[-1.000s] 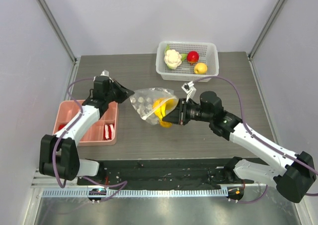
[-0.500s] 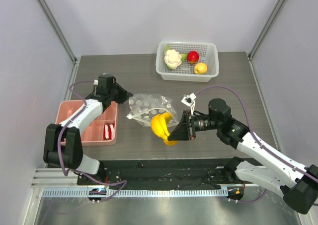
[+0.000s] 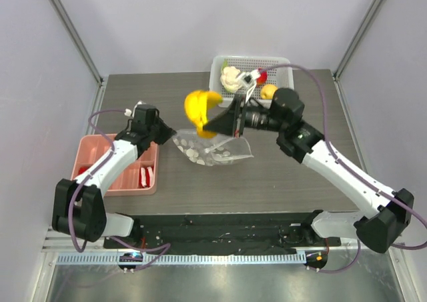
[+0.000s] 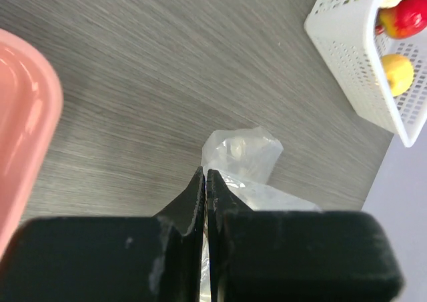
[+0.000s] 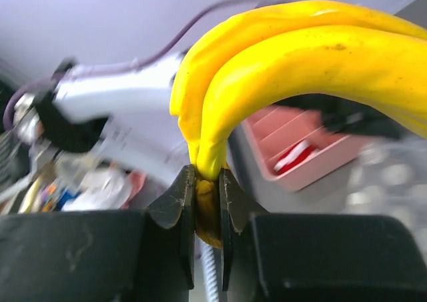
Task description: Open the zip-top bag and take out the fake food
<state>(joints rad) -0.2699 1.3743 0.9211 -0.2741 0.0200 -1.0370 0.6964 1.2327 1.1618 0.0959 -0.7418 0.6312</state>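
Up and back since a second ago, my right tool (image 5: 207, 182) pinches one banana bunch (image 3: 199, 107) by its stem above the desk (image 3: 300, 182) | left tool (image 4: 205, 177) pressed together on the corner of one zip-top bag (image 3: 213, 149), held up above the desk | right arm (image 3: 313, 157) partly blocks one white basket (image 3: 285, 63): one cauliflower (image 3: 231, 79), one red fruit (image 4: 407, 15), one yellow fruit (image 3: 269, 92) | one pink tray (image 3: 120, 182) far left

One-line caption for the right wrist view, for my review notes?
Right gripper, jaws clamped on the stem of the yellow banana bunch; pink tray blurred behind.
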